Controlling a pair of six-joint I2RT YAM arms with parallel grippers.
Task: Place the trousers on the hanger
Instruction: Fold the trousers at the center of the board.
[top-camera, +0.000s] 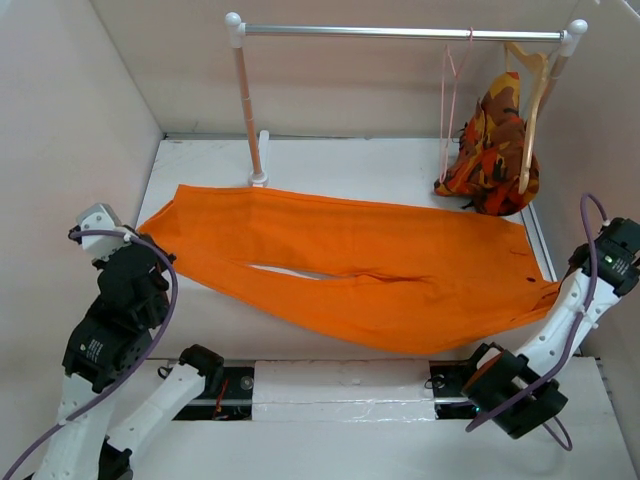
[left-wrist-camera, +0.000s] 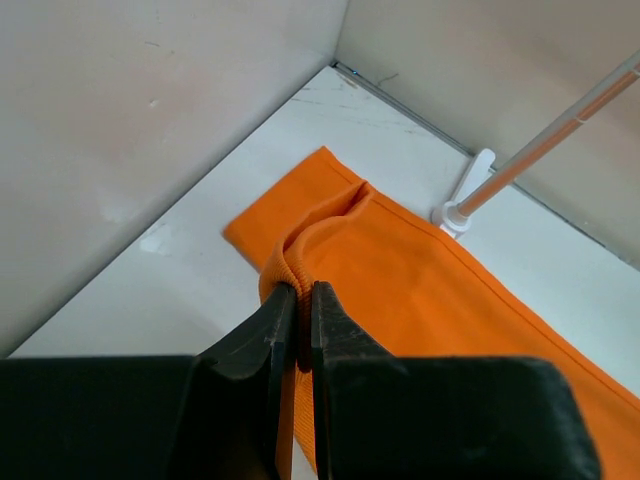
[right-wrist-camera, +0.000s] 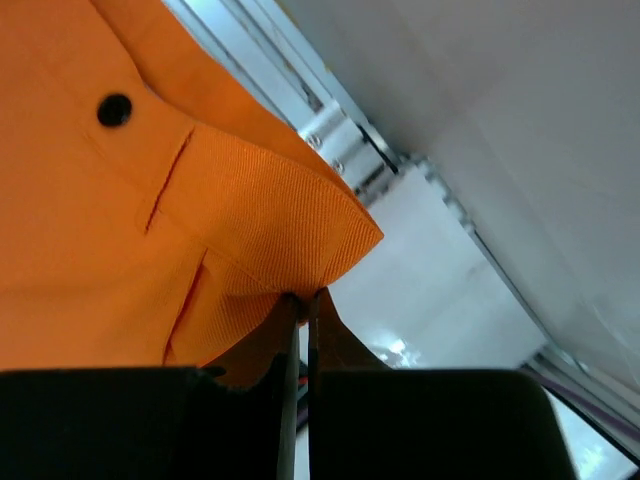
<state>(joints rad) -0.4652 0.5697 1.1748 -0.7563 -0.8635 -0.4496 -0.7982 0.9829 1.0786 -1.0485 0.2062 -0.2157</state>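
Note:
The orange trousers (top-camera: 380, 270) lie spread across the table, legs to the left and waist to the right. My left gripper (top-camera: 163, 254) is shut on a raised fold at a leg's hem; in the left wrist view the gripper (left-wrist-camera: 300, 302) pinches the cloth (left-wrist-camera: 420, 280). My right gripper (top-camera: 560, 290) is shut on the waist corner; in the right wrist view the gripper (right-wrist-camera: 302, 300) holds the cloth (right-wrist-camera: 150, 250) below the dark button (right-wrist-camera: 114, 109). The pink wire hanger (top-camera: 452, 95) hangs empty on the rail at the back right.
A clothes rail (top-camera: 400, 33) stands on a post (top-camera: 248, 110) at the back, its foot by the trouser legs; the post also shows in the left wrist view (left-wrist-camera: 540, 150). A wooden hanger (top-camera: 533, 110) carries a patterned orange, red and black garment (top-camera: 492, 145). Walls close in on both sides.

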